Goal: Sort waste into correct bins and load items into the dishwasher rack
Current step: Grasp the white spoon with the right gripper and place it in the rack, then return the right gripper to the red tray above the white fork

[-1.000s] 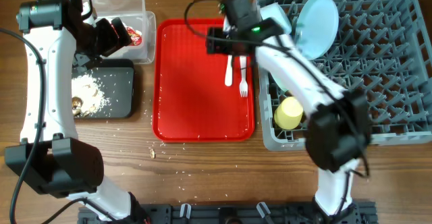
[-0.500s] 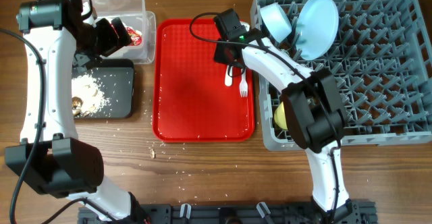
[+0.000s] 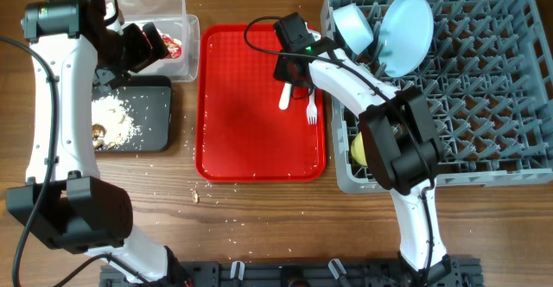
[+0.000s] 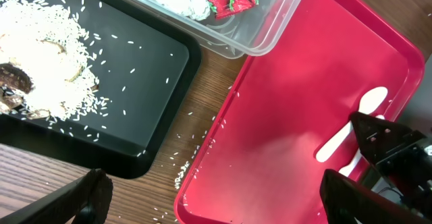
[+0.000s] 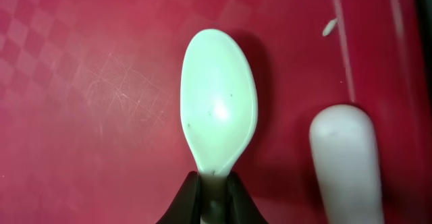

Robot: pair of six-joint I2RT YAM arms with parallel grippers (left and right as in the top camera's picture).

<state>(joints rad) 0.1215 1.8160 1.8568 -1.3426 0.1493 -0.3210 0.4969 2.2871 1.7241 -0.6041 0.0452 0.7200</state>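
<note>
White plastic, thin and smooth, is what the right jaws have to hold: they are closed tight on the neck of the white plastic spoon [image 5: 219,109], the dark fingertips [image 5: 185,200] pinching just below its bowl. The spoon sits over the right part of the red flat plastic tray [image 3: 242,140], handle slanted towards the arm. Whether it is lifted clear of the tray or only resting on it cannot be told.

The grip looks narrow and lies at one end of the spoon, so the long handle can swivel between the pads once the arm swings, or the spoon can slip out altogether. The white plastic fork [image 3: 311,107] lies just beside it, and a sideways drag could knock it askew or push it against the tray lip.

The large grey plastic rack with upright pegs [image 3: 484,176] stands right of the tray, already holding the round pale blue plate [image 3: 408,32], the pale blue bowl [image 3: 352,28] and the small yellow cup [image 3: 361,147]. A low pass could catch the spoon on the rack wall, and a slim spoon released flat may drop through the grid.

The left jaws hang wide open and empty, fingers [image 4: 88,200] above the black shallow tray [image 3: 160,114] of beige crumbly scraps [image 4: 47,82], near the clear plastic tub [image 3: 173,6]
</note>
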